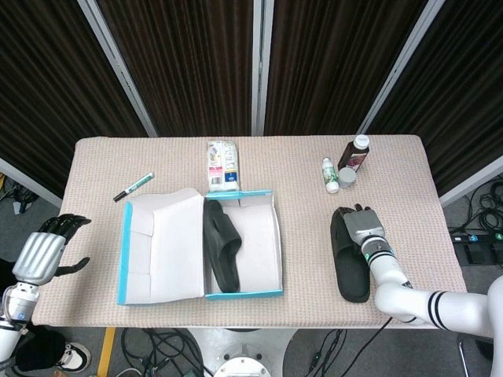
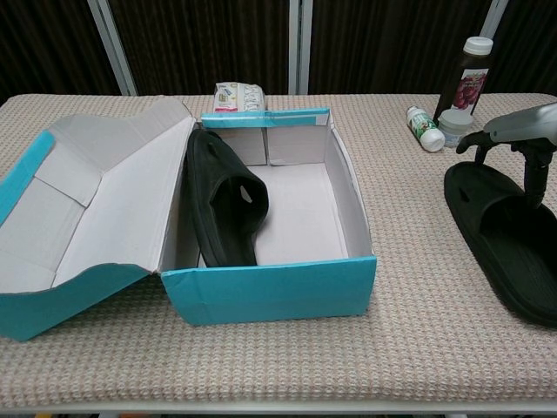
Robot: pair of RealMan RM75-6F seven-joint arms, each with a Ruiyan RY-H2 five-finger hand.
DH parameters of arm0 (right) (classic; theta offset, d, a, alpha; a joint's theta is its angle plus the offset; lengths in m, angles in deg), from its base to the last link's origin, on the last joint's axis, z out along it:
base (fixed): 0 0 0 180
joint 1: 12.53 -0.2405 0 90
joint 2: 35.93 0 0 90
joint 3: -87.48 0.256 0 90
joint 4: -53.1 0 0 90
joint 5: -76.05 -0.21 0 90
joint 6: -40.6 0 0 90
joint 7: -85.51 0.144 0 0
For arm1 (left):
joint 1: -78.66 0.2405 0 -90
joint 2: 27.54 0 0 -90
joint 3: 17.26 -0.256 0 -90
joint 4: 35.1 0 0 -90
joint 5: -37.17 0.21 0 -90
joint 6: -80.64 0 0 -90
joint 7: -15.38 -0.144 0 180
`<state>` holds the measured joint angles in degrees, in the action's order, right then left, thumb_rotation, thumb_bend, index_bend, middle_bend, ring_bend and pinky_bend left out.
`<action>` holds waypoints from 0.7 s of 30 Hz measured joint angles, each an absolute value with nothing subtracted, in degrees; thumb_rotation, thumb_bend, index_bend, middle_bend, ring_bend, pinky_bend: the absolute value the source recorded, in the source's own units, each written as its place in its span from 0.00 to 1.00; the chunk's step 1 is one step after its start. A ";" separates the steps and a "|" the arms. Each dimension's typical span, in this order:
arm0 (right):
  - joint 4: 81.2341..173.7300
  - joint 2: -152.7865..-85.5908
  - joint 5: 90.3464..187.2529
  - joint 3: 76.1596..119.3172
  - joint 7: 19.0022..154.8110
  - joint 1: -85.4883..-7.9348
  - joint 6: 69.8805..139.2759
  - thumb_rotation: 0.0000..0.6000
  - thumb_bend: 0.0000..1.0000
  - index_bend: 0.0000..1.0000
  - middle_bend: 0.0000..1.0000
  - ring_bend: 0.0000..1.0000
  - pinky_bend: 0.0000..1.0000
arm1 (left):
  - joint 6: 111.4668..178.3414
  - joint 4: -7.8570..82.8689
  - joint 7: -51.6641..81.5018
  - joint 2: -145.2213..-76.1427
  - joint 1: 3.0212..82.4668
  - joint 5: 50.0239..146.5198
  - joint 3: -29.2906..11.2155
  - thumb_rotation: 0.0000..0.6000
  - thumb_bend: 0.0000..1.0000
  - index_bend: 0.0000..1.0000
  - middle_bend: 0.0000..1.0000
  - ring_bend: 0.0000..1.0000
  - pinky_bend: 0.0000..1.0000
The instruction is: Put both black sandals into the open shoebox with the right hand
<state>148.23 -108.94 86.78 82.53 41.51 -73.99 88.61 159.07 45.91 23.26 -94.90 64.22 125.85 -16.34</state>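
One black sandal (image 1: 222, 245) (image 2: 224, 198) stands on its side along the left wall of the open blue shoebox (image 1: 244, 294) (image 2: 270, 292). The other black sandal (image 1: 351, 271) (image 2: 509, 248) lies flat on the table, right of the box. My right hand (image 1: 359, 228) (image 2: 520, 132) is over the far end of that sandal, fingers apart, one finger reaching down to the footbed; no grip shows. My left hand (image 1: 43, 253) hangs open off the table's left edge, holding nothing.
The box lid (image 1: 161, 247) (image 2: 87, 200) lies folded out to the left. Behind the sandal stand a dark bottle (image 1: 355, 153) (image 2: 468, 77) and a jar, and a small white bottle (image 1: 330, 174) (image 2: 424, 128) lies on its side. A tissue pack (image 1: 222, 166) and a marker (image 1: 134, 186) lie at the back.
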 measured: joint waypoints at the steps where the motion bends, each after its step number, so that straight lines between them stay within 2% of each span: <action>1: 148.12 -109.27 86.41 82.32 41.21 -74.23 88.71 1.00 0.03 0.00 0.18 0.01 0.13 | 159.14 45.80 23.37 -94.94 64.24 125.88 -16.33 1.00 0.19 0.22 0.21 0.14 0.20; 9: 147.13 -110.72 86.13 82.03 41.08 -74.62 89.32 1.00 0.04 0.00 0.22 0.06 0.13 | 159.19 45.40 23.91 -95.12 64.39 125.84 -16.35 1.00 0.19 0.22 0.21 0.14 0.20; 21: 147.14 -111.90 88.79 82.24 41.04 -74.04 92.92 1.00 0.10 0.00 0.39 0.25 0.18 | 159.01 45.74 24.54 -94.94 64.33 125.89 -16.31 1.00 0.19 0.22 0.21 0.14 0.20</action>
<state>147.14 -111.90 88.79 82.24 41.04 -74.04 92.92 159.01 45.74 24.54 -94.94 64.33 125.89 -16.31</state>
